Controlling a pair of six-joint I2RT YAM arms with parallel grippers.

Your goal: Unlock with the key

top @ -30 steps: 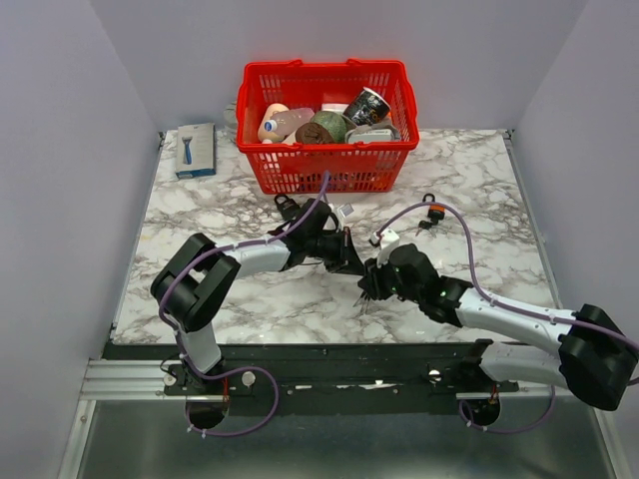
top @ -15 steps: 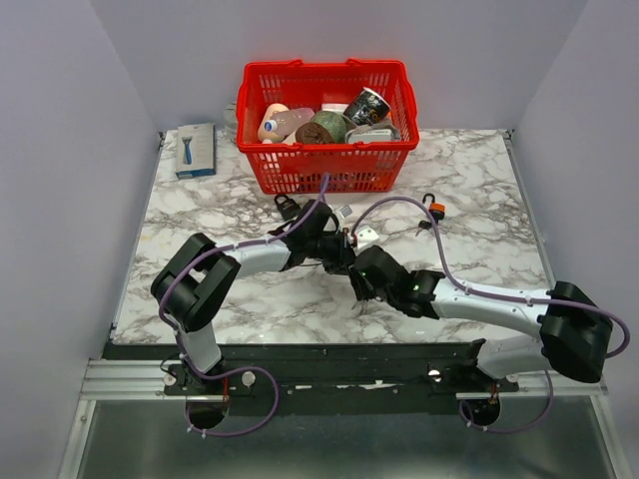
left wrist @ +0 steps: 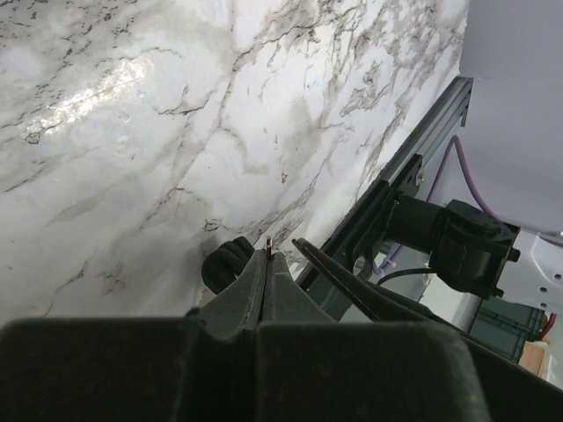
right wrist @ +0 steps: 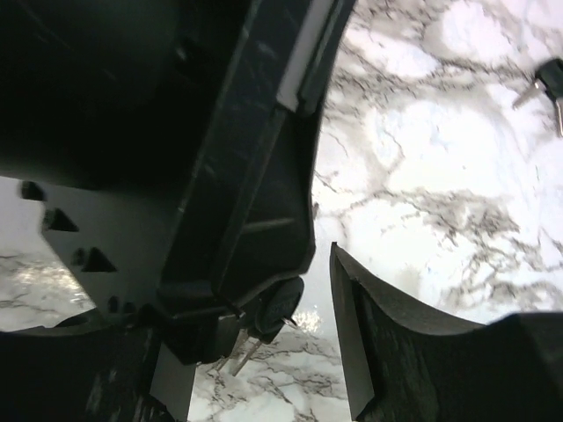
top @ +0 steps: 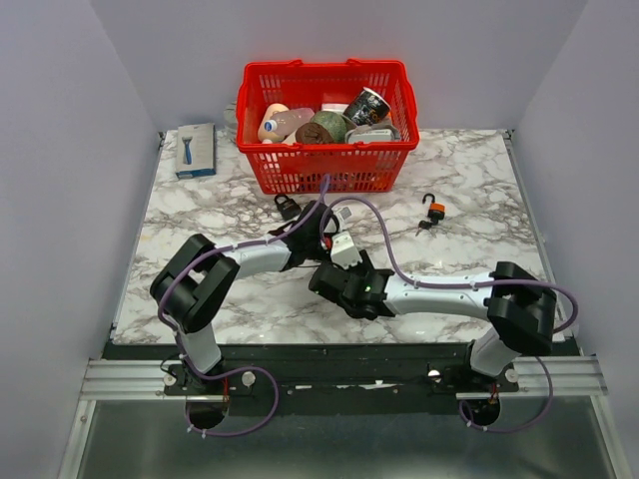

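My left gripper (top: 327,242) is shut on a key with a round black head (right wrist: 280,304); spare key blades (right wrist: 239,353) hang from it. In the left wrist view the black key head (left wrist: 227,263) sits just left of my closed fingertips (left wrist: 264,272). My right gripper (top: 332,276) is open just in front of the left one, and its right finger (right wrist: 374,352) stands beside the key head without touching it. A black padlock (top: 287,207) lies on the marble behind the left arm. A second padlock with an orange body (top: 433,209) lies to the right, apart from both grippers.
A red basket (top: 325,160) full of items stands at the back centre. A blue boxed item (top: 196,150) lies at the back left. Loose keys (top: 423,227) lie by the orange padlock and show in the right wrist view (right wrist: 547,81). The table's metal front rail (left wrist: 413,167) is close below.
My right arm has turned its gripper and opened it wider beside the left gripper's tip. The left arm has hardly moved and still holds the key.
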